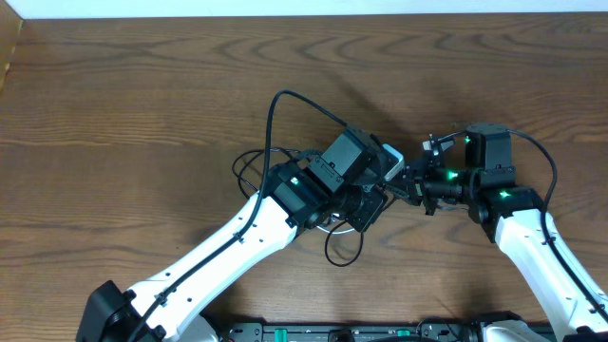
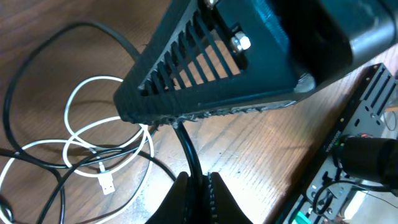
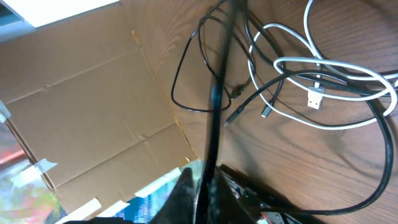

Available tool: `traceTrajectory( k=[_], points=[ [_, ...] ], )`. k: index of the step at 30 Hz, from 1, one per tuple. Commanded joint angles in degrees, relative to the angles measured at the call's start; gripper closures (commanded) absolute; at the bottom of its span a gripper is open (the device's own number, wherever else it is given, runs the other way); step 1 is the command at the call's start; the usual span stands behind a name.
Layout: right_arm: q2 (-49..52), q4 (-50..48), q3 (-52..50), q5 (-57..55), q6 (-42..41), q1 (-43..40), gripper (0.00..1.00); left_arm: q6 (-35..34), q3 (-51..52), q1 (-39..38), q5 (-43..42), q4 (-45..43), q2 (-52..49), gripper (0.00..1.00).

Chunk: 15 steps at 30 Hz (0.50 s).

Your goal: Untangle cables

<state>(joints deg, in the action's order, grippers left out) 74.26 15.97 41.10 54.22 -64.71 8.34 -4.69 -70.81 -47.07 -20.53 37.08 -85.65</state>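
The cables lie tangled at the table's middle. In the overhead view black loops (image 1: 285,96) stick out around my left arm, which hides most of the bundle. In the left wrist view the white cable (image 2: 81,134) coils with its USB plug (image 2: 107,184) among the black cords (image 2: 18,81). It also shows in the right wrist view (image 3: 348,68). My left gripper (image 2: 196,190) is shut on a black cable (image 2: 185,146). My right gripper (image 3: 202,193) is shut on a black cable (image 3: 217,93) that runs taut away from it. The two grippers (image 1: 378,201) (image 1: 410,186) nearly meet.
A cardboard sheet (image 3: 93,93) stands beyond the table's side. A black equipment rail (image 2: 364,118) runs along the front edge, and it also shows in the overhead view (image 1: 380,332). My right gripper's slatted body (image 2: 205,56) hangs just beyond the left fingers.
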Motion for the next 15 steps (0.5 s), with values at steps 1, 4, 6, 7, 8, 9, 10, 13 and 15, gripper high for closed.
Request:
traceTrajectory(
  k=[1, 4, 6, 7, 8, 9, 10, 13, 15],
  points=[
    [0.0, 0.04, -0.07, -0.31, 0.0, 0.24, 0.99, -0.33, -0.28, -0.17, -1.09, -0.33, -0.17, 0.92],
    [0.0, 0.04, -0.07, -0.33, 0.15, 0.24, 0.99, -0.31, -0.28, -0.15, -1.05, -0.28, -0.2, 0.91],
    [0.0, 0.07, -0.07, -0.61, 1.86, 0.24, 0.99, -0.28, -0.28, -0.15, -0.79, -0.26, -0.2, 0.76],
    [0.0, 0.09, -0.07, -0.9, 2.91, 0.24, 0.99, -0.28, -0.28, -0.15, -0.33, -0.2, -0.17, 0.71],
    [0.0, 0.09, -0.07, -1.42, 4.7, 0.24, 0.99, -0.28, -0.28, -0.15, 0.63, -0.02, -0.2, 0.67],
    [0.0, 0.09, -0.07, -2.19, 6.91, 0.24, 0.99, -0.28, -0.28, -0.15, 1.75, 0.2, -0.2, 0.65],
    [0.0, 0.15, -0.07, -3.26, 9.77, 0.24, 0.99, -0.28, -0.28, -0.15, 2.99, 0.57, -0.2, 0.63],
    [0.0, 0.74, -0.07, -5.66, 18.01, 0.24, 0.99, -0.31, -0.28, -0.15, 9.51, 2.54, -0.2, 0.63],
    [0.0, 1.46, -0.07, -7.56, 23.96, 0.24, 0.99, -1.33, -0.28, -0.15, 15.87, 4.48, -0.17, 0.65]
  ],
)
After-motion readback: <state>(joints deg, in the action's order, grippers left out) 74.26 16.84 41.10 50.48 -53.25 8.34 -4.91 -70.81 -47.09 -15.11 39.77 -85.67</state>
